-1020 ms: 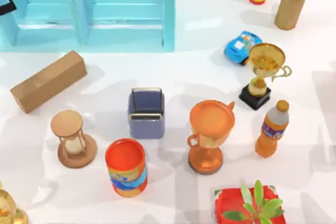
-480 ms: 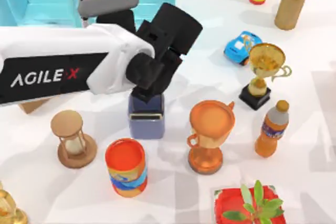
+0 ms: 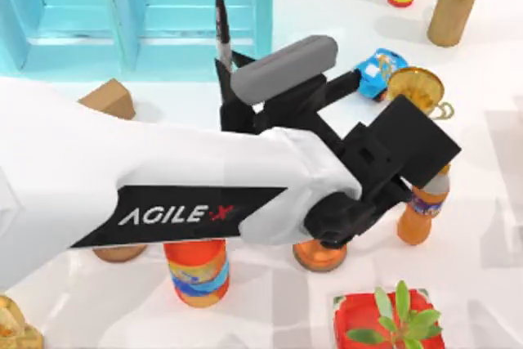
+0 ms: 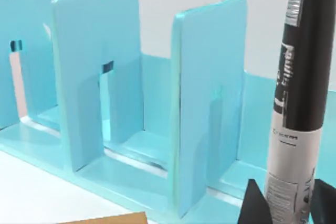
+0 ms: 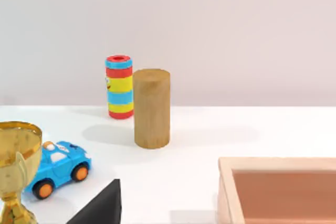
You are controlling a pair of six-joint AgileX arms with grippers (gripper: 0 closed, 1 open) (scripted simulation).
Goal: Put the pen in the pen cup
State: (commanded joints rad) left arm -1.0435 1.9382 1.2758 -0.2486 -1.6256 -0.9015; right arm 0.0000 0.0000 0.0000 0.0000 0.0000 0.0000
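My left arm reaches across the middle of the table in the top view. Its gripper [image 3: 223,69] is shut on the black-and-white pen [image 3: 220,29], which points toward the turquoise rack [image 3: 188,14]. The left wrist view shows the pen [image 4: 298,103] upright, with its lower end clamped in the left gripper [image 4: 286,205] between dark fingers [image 4: 252,208], and the rack [image 4: 199,103] behind it. The pen cup is hidden under my left arm.
Around the arm stand an orange can [image 3: 196,271], an orange goblet's base [image 3: 319,257], a gold trophy [image 3: 417,87], a soda bottle [image 3: 421,220], a toy car [image 3: 380,67] and a red box with a plant [image 3: 384,320]. A wooden cylinder [image 5: 151,107] and striped tube [image 5: 119,86] stand far right.
My left arm has swung in from the left and farther to the right, now covering the blue-grey cup, the hourglass and most of the goblet. The pen it holds now stands before the rack.
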